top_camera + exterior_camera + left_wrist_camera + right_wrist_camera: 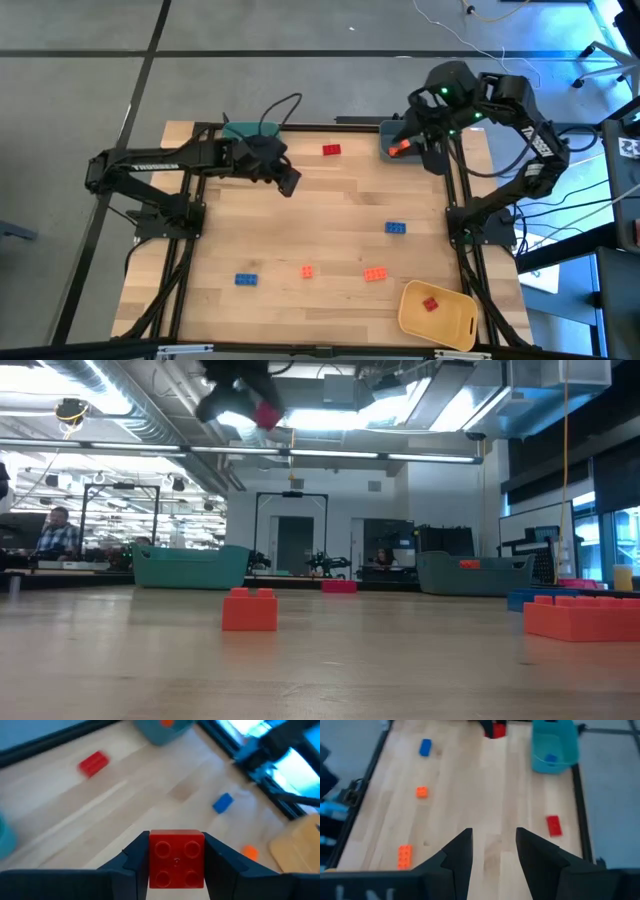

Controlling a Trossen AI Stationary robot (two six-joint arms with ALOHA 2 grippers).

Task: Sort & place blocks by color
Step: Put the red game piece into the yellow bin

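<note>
While the left gripper (pixel 176 865) hangs above the pale wooden table (pixel 320 230), its two dark fingers (pixel 222 862) are clamped on a small square red studded plastic brick (pixel 176 858), held just in front of the teal plastic bin (pixel 250 130) at the table's far edge. An oblong red brick (pixel 331 150) lies on the wood to the right of that bin; in the right wrist view a blue brick (pixel 550 758) sits inside the bin. Farther right of the teal bin, the right gripper (pixel 492 852) hovers by the grey-blue plastic bin (pixel 392 132), which holds an orange brick (pixel 399 149); its fingers (pixel 457 855) stand apart with nothing between them. Toward the near edge from the teal bin lie two blue bricks (pixel 396 228) (pixel 246 279) and two orange bricks (pixel 307 271) (pixel 375 274). At the near right corner, well apart from the teal bin, a yellow plastic bin (pixel 455 325) contains another red brick (pixel 430 304).
</note>
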